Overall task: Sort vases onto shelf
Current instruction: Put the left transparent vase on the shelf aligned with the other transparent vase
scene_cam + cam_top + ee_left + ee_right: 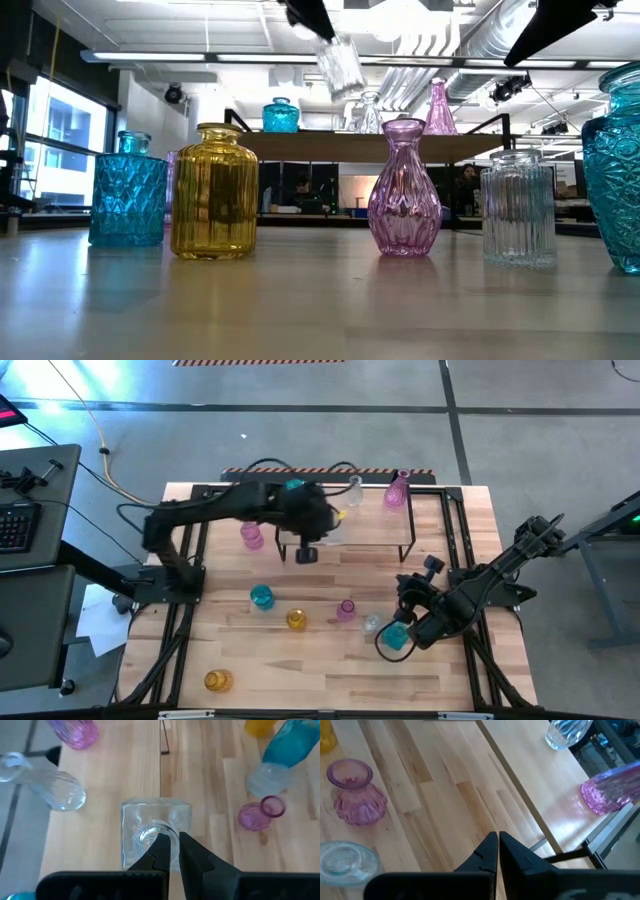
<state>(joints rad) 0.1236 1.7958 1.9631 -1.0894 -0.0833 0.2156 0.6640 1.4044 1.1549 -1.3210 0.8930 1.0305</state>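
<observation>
On the tabletop [330, 675], working left to right in the high view, several vases are not yet sorted: a yellow vase [218, 680] near the front left corner; a pink vase [251, 536] beside the shelf's left legs; a teal vase [261, 597]; an amber vase [296, 620]; a small pink vase [346, 610]; a clear ribbed vase [372, 624]; a second teal vase [396, 637] just beside the right arm; another amber vase beyond it. The left gripper [171, 851] hangs over the shelf [375, 525], its fingers closed on the rim of a clear square vase [156, 834]; the low view shows this vase tilted and lifted above the board, so placement is judged in progress. Already on the shelf: a teal jar [281, 115], a clear bottle [354, 488] and a tall pink bottle [398, 490]. The right gripper [497, 851] waits over the table's front right area, fingers pressed together and holding nothing. Judged state: three vases shelved, one in hand, eight remaining.
</observation>
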